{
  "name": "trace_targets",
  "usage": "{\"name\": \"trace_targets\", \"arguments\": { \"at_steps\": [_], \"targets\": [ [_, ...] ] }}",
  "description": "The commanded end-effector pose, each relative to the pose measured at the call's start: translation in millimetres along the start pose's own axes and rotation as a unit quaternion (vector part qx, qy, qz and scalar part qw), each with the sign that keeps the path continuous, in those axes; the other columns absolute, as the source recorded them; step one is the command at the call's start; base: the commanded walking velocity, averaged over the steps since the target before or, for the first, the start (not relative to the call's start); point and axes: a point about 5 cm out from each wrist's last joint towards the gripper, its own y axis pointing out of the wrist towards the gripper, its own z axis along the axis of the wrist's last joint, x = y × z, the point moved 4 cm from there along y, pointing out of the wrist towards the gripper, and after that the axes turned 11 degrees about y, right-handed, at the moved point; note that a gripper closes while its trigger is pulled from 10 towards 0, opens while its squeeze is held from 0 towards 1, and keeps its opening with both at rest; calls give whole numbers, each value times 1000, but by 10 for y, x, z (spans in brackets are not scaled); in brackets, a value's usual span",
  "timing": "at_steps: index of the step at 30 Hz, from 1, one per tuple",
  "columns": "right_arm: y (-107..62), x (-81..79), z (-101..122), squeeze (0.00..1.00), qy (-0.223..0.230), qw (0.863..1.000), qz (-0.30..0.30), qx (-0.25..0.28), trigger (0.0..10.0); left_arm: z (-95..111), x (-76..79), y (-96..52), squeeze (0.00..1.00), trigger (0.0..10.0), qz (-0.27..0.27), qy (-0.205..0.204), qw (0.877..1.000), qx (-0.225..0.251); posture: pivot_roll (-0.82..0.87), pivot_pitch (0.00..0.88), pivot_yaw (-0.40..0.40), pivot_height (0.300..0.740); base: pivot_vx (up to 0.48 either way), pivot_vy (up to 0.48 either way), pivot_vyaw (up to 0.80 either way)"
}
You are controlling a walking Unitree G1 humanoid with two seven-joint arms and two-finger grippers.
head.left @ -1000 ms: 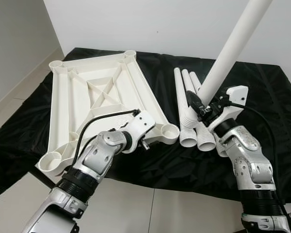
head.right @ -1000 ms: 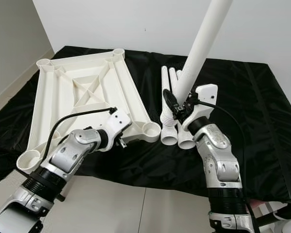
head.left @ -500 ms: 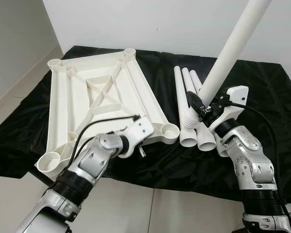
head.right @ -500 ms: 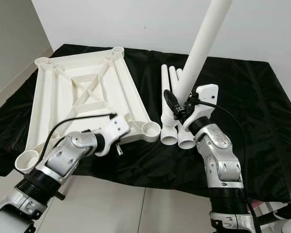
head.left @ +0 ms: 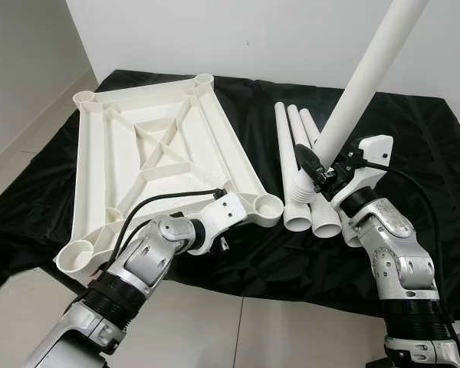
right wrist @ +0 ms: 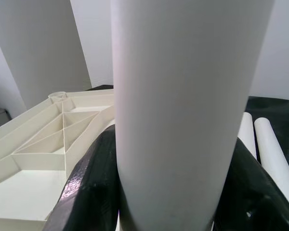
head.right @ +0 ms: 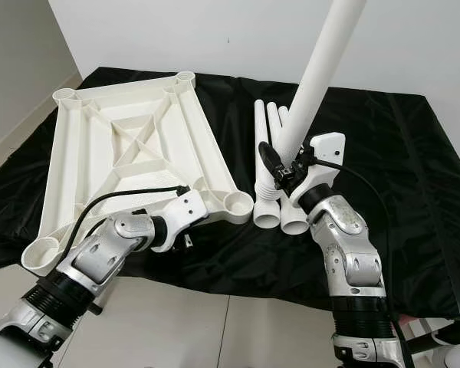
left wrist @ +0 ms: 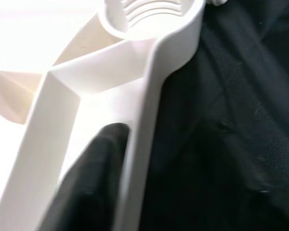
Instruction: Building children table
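Observation:
A white plastic tabletop [head.left: 153,153] lies upside down on the black cloth, with round leg sockets at its corners. My left gripper [head.left: 223,232] is open around its near rim, just left of the near right socket [head.left: 267,205]. In the left wrist view one black finger [left wrist: 94,178] lies against the inner side of the rim [left wrist: 144,120]. My right gripper [head.left: 320,173] is shut on a white leg tube [head.left: 360,84], which stands tilted up to the right above the cloth. Three more leg tubes [head.left: 290,153] lie side by side beneath it.
A black cloth [head.left: 414,153] covers the low table and has open room at the right. Its front edge [head.left: 291,287] drops to a tiled floor [head.left: 215,330]. A white wall [head.left: 253,38] stands close behind.
Half a second ago my left gripper was already at the near rim; it is now a little lower. The tabletop has shifted slightly. The right arm and its tube have not moved.

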Motion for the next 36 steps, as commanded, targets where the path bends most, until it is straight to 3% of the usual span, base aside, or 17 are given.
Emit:
{"name": "trace_targets", "arguments": {
  "at_steps": [1,5,6,8,9,18,26,36],
  "targets": [
    [21,-53,54,0,-7,1000,15,4,10000,-7,111,18,0,0,-38,2,999,4,-143,141,49,740,0,0,0],
    [28,-51,49,0,-9,1000,18,2,10000,-11,100,15,0,0,-36,6,999,3,-140,139,46,740,0,0,0],
    [35,-52,45,0,-10,1000,20,0,10000,-5,103,6,0,1529,-40,5,999,7,-139,138,43,740,0,0,0],
    [36,-52,44,0,-11,1000,21,-1,10000,-3,105,4,0,1529,-41,4,999,8,-139,138,43,740,0,0,0],
    [45,-70,21,0,-11,1000,29,-6,10000,-6,119,17,0,10000,-42,8,999,3,-134,135,38,740,0,0,0],
    [48,-189,-143,0,4,998,62,-29,10000,37,45,15,0,10000,-17,8,1000,8,-122,130,23,740,0,0,0],
    [60,-393,-389,0,24,992,110,-61,10000,96,37,-5,0,10000,-13,12,1000,17,-103,126,7,740,0,0,0],
    [54,-313,-629,0,21,992,92,-86,10000,179,46,-35,0,10000,-11,17,999,28,-98,127,0,740,0,0,0]
  ]
}}
